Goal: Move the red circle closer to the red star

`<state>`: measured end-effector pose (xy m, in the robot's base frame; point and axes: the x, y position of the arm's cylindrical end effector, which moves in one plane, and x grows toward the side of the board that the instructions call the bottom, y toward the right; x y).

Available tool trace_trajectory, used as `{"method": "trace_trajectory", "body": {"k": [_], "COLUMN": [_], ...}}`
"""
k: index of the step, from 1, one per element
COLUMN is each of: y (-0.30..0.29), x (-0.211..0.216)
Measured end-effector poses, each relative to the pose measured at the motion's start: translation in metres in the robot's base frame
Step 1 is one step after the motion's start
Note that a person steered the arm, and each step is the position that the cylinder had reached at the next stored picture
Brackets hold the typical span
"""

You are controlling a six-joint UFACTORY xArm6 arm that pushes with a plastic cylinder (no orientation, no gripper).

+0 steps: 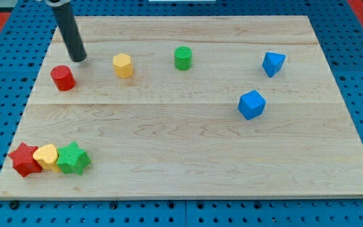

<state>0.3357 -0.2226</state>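
1. you can see my tip (79, 59) just up and to the view's right of the red circle (63, 77), near it but not touching.
2. my tip is a plain rod with no jaws, so it holds nothing.
3. the red star (24, 159) sits far down at the view's bottom left, touching a yellow heart (46, 156), with a green star (74, 157) next.

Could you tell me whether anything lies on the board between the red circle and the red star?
No. In the camera view, only bare wood separates the red circle from the red star. My tip sits just above and right of the circle.
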Motion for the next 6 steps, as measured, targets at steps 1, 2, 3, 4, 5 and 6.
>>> {"method": "trace_trajectory", "body": {"k": [1,2,3,4,5,6], "y": [-0.003,-0.004,-0.001,0.01,0.007,0.01], "x": [0.067,0.087,0.056,0.068,0.111,0.13]}}
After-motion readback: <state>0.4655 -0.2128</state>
